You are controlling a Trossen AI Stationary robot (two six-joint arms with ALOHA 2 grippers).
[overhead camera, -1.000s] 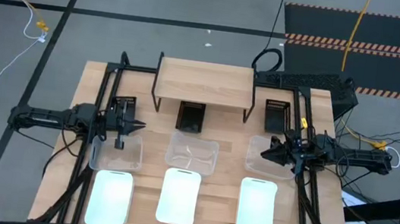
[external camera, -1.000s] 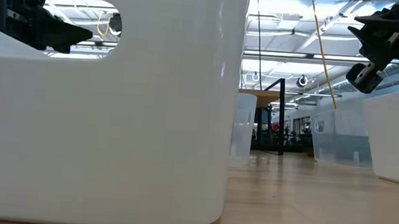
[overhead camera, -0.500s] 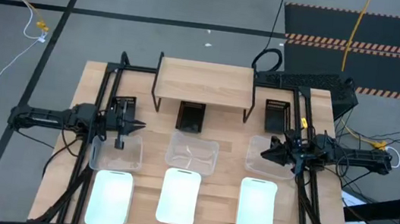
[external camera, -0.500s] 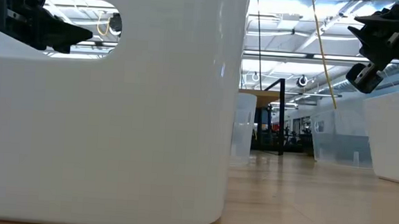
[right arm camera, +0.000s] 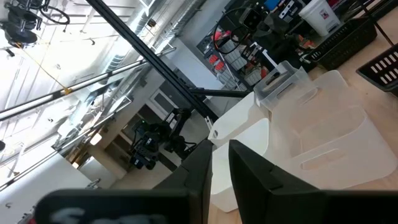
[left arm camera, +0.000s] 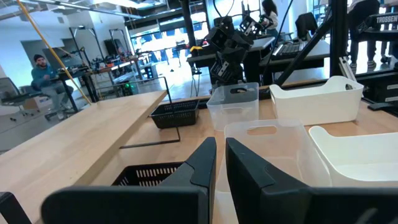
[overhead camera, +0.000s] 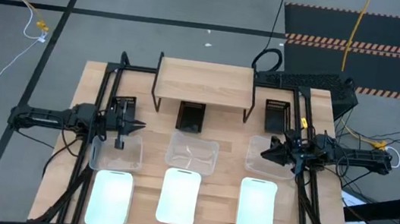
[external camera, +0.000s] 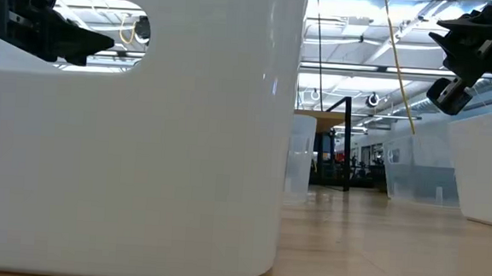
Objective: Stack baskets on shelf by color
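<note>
Because sorting has not begun, the high view shows nine baskets in rows by colour before the shelf [overhead camera: 205, 81]: three white baskets [overhead camera: 179, 196], three clear baskets [overhead camera: 192, 153], three black baskets [overhead camera: 190, 116]. In the wrist views, the left gripper [left arm camera: 219, 163] and right gripper [right arm camera: 219, 163] hover nearly closed, holding nothing.

From desk level, a white basket [external camera: 126, 139] blocks most of the view and runs off the edge. The shelf [overhead camera: 205, 82] stands just behind a black basket [overhead camera: 190, 117].
</note>
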